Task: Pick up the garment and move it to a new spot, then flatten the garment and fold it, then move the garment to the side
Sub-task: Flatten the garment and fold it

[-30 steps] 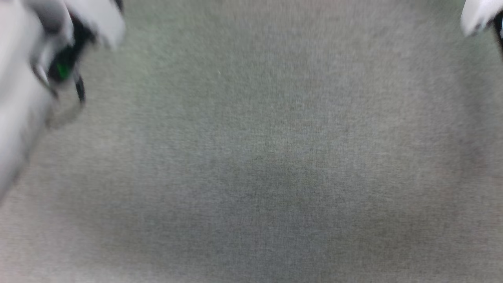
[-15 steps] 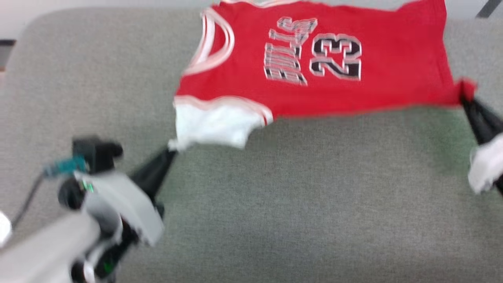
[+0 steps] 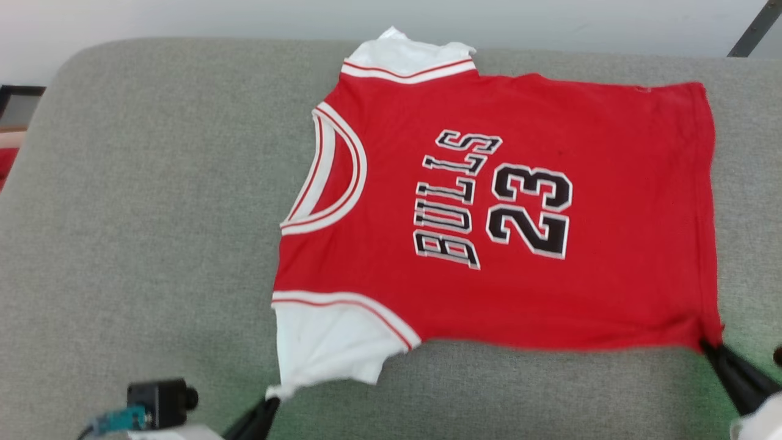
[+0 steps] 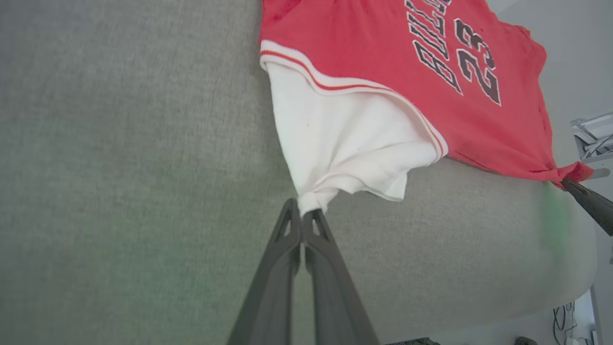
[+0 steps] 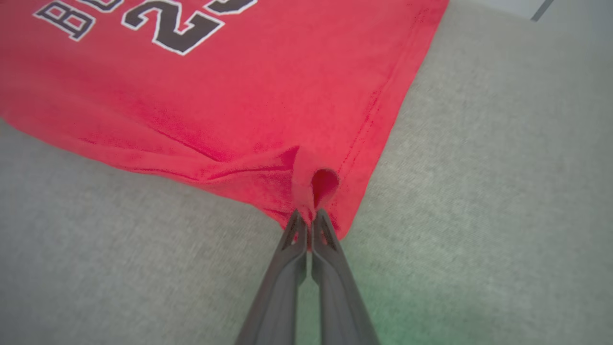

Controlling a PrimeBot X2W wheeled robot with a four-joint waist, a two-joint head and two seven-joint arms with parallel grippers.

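My left hand (image 4: pixel 301 216) clamps the garment (image 3: pixel 525 293) by its sleeve at 7 o'clock; right hand (image 5: pixel 310 214) clamps its corner at 5.

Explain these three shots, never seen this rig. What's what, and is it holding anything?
It is a two-armed robot; each arm ends in a pincer with two long dark fingers. The wide shot comes from a camera on its head, looking down at a grey padded surface. The other two come from cameras on the wrists, each looking along its own fingers. A red jersey with white sleeves lies spread out, print side up. The left pincer is shut on the edge of the near white sleeve; the right pincer is shut on the near hem corner. So both hold the jersey by its near edge.
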